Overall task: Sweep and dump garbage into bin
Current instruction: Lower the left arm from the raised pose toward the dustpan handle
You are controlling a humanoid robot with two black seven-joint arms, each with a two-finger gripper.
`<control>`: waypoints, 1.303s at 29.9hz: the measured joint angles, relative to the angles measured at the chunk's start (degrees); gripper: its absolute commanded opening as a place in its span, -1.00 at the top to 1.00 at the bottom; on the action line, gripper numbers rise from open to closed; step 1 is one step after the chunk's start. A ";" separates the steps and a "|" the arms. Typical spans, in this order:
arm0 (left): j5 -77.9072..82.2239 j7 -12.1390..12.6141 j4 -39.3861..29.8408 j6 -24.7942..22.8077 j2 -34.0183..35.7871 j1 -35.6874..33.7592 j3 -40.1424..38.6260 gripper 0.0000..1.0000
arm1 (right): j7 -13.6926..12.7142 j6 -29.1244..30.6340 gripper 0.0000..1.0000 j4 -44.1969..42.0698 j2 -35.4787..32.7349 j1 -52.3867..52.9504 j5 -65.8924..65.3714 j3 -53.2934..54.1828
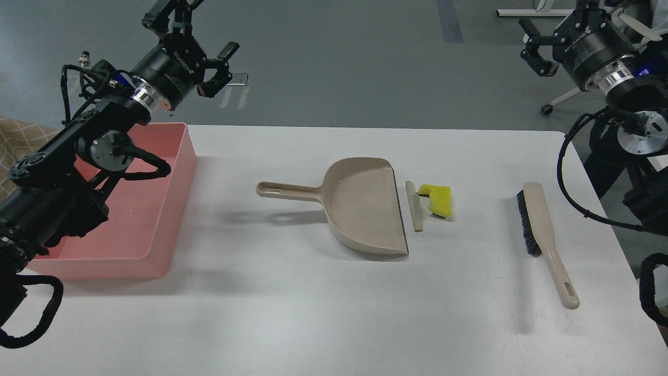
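2 arms hang raised above the table (313,292), left claw (222,68) spread, right claw (533,44) spread.

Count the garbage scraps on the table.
2. The yellow chunk lies just right of the dustpan mouth; the pale slice lies between them, along the dustpan's edge. None seems hidden.
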 measured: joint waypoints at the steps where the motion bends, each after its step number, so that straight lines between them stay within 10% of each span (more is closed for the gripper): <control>1: 0.00 0.01 0.00 0.11 0.00 0.13 0.00 -0.96 | 0.00 0.00 -1.00 -0.03 0.17 0.00 0.00 0.00; 27: -1.29 -0.07 7.03 3.27 -0.23 -1.90 -0.58 -0.96 | -0.12 0.00 -1.00 0.05 1.15 -0.16 0.64 0.50; 39: -2.67 -0.32 -11.04 3.66 5.61 4.96 -1.52 -0.96 | 0.16 0.00 -1.00 1.17 0.32 -0.99 0.64 0.55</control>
